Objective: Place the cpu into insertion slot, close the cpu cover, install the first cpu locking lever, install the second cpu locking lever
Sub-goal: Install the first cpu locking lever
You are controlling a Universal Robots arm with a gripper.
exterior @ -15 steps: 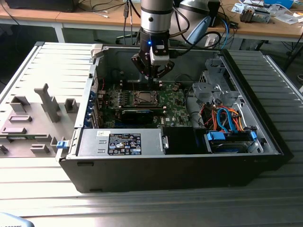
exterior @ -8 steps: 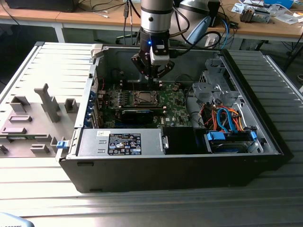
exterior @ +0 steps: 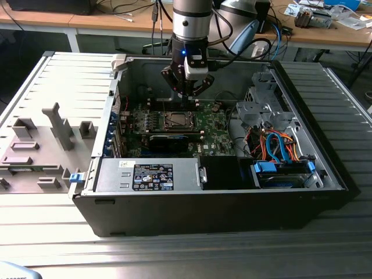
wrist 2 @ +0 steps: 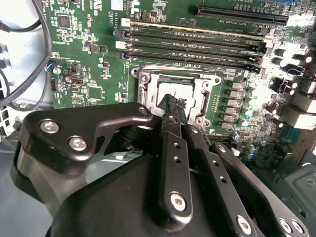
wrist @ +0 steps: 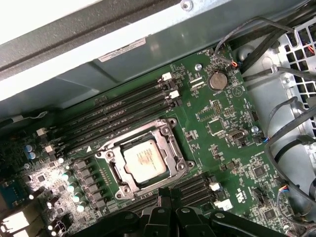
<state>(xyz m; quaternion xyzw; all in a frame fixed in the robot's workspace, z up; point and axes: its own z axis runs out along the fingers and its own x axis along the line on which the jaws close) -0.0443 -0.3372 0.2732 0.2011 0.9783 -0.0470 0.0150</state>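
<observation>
Open computer case (exterior: 325, 168) lies on its side on a ribbed metal bench (exterior: 174, 256); one wooden desk (exterior: 116, 20) runs behind it. One green circuit board (exterior: 212, 125) sits on the case floor toward the far wall. One grey power supply box (exterior: 148, 177) lies along the case's near edge with one label (exterior: 153, 176) on top; its print is too small to make out. One drive cage (exterior: 264, 104) stands at the case's far corner on the exterior view's right, with a bundle of blue and orange cables (exterior: 279, 145) below it. One grey fixture tray (exterior: 40, 145) rests on the bench off the case's edge on the exterior view's left. One arm with its gripper (exterior: 187, 93) hangs over the board, just above and behind the insertion slot (exterior: 176, 120). The fingers (wrist 2: 173, 148) appear drawn together, holding nothing, tips hovering over the socket's edge without clear contact. Four narrow memory slots (wrist: 118, 111) lie parallel beside the socket. The cpu cover (wrist: 170, 131) frames the socket and lies down flat. The cpu (wrist: 143, 161) sits seated in the slot, silvery top up, faint print on it unreadable. One round coin battery (wrist: 217, 80) sits near the board's corner.
</observation>
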